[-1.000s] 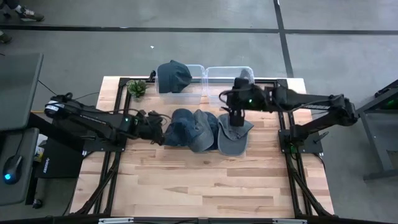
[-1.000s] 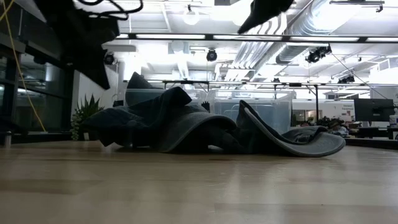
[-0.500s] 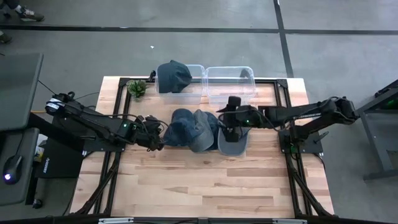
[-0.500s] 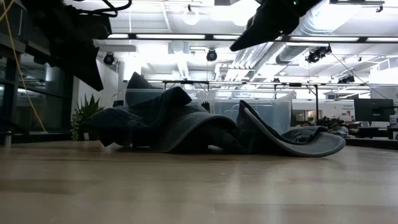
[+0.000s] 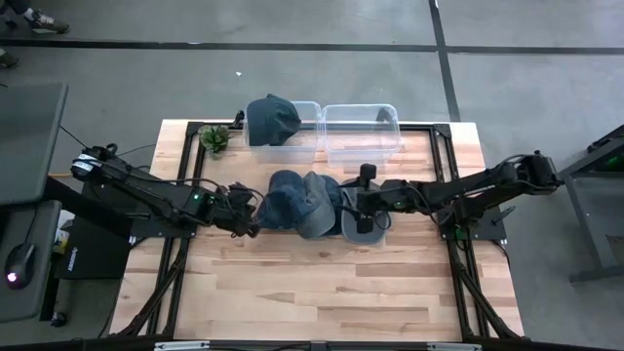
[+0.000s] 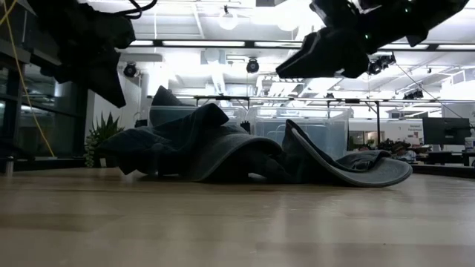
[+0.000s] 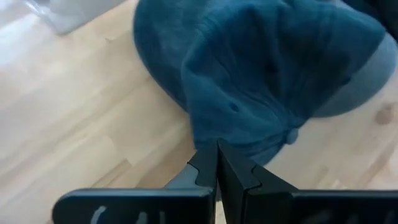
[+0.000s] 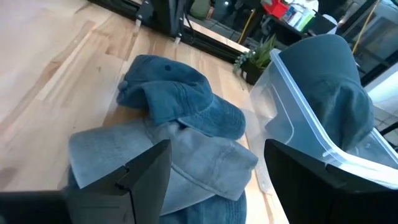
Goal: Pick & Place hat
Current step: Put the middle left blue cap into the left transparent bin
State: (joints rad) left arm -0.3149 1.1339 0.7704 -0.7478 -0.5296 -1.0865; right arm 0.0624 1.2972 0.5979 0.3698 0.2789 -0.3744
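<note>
As they lie heaped, four hats [image 5: 310, 204], one binned hat [image 5: 272, 119], two bins [image 5: 361, 132].

Wood table [image 5: 322, 283]: pile of hats [image 5: 317, 203] mid-table, two clear bins [image 5: 361, 132] along far edge, one holding a hat [image 5: 271, 119], small plant [image 5: 215, 138] at far-left corner.

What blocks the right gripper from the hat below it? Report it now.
Nothing visible does. The right gripper hangs open directly over the grey hat at the pile's right end, with only air between its fingers and the cloth. The left gripper, shut, sits at the pile's left end by the blue hat.
</note>
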